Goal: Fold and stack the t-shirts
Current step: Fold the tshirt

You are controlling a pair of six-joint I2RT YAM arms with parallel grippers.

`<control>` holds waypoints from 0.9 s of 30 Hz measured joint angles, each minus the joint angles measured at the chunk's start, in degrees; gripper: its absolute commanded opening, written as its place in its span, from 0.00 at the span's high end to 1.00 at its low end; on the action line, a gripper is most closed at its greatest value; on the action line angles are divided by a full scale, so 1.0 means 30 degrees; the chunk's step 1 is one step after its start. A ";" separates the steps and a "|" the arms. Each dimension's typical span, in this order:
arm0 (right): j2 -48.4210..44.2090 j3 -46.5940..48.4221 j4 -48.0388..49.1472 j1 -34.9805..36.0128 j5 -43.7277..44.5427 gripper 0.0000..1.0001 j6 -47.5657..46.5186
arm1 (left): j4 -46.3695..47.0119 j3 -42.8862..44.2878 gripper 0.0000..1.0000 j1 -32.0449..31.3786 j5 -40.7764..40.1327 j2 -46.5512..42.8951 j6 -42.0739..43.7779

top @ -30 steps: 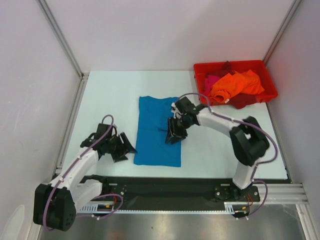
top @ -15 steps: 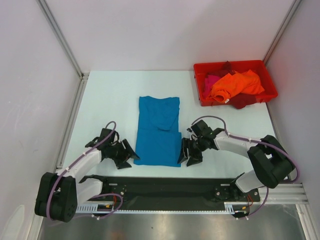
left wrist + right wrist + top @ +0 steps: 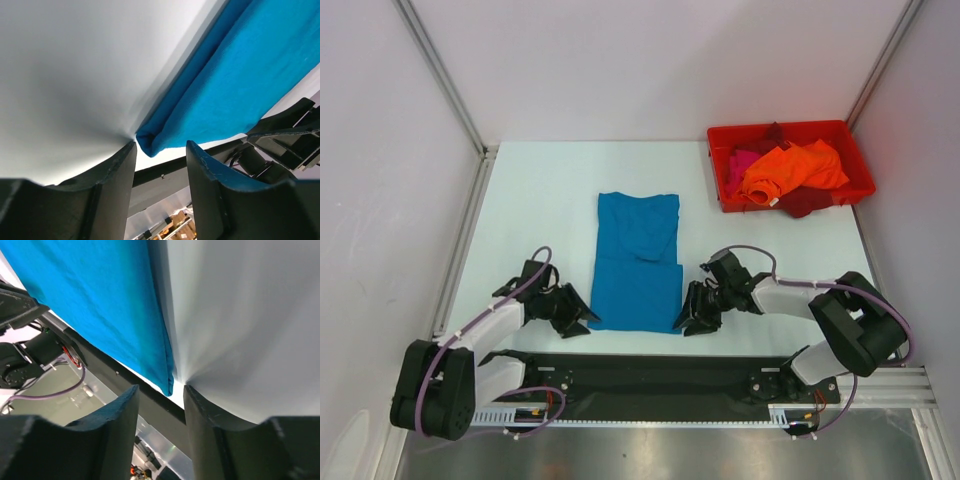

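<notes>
Teal-blue t-shirt (image 3: 637, 270), long axis near-to-far, left gripper (image 3: 578, 311), right gripper (image 3: 693, 317), both spread at its near corners

Both arms same build: white link shells, black joint housings. left arm (image 3: 495, 322), right arm (image 3: 790, 297). Shoulder joints (image 3: 430, 395) are chunky black drums. One lilac cable (image 3: 533, 262) per arm, routed outside the links in loose loops. left tool (image 3: 582, 312) and right tool (image 3: 688, 318): all matte black, angular bodies. Wrist views: fingers (image 3: 112, 190) are broad moulded black plastic with curved inner faces, rounded tips and a slightly grainy finish. Bases bolt to a black rail (image 3: 650, 385), with a small board and red wiring (image 3: 548, 400) beside each base.
</notes>
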 measured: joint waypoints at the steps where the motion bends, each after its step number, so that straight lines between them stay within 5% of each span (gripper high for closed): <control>1: 0.0000 -0.0095 0.0219 0.0000 0.0036 0.55 0.0204 | 0.0036 -0.0066 0.50 0.0000 -0.0015 -0.0073 -0.0058; 20: 0.0321 -0.1005 0.2871 0.0007 0.0007 0.59 0.2004 | -0.0168 -0.0627 0.64 0.0000 -0.0809 -0.1137 -0.0831; 27: 0.0852 -0.1035 0.3526 0.0007 -0.0233 0.74 0.2273 | -0.0189 -0.0641 0.72 0.0000 -0.0969 -0.0925 -0.0889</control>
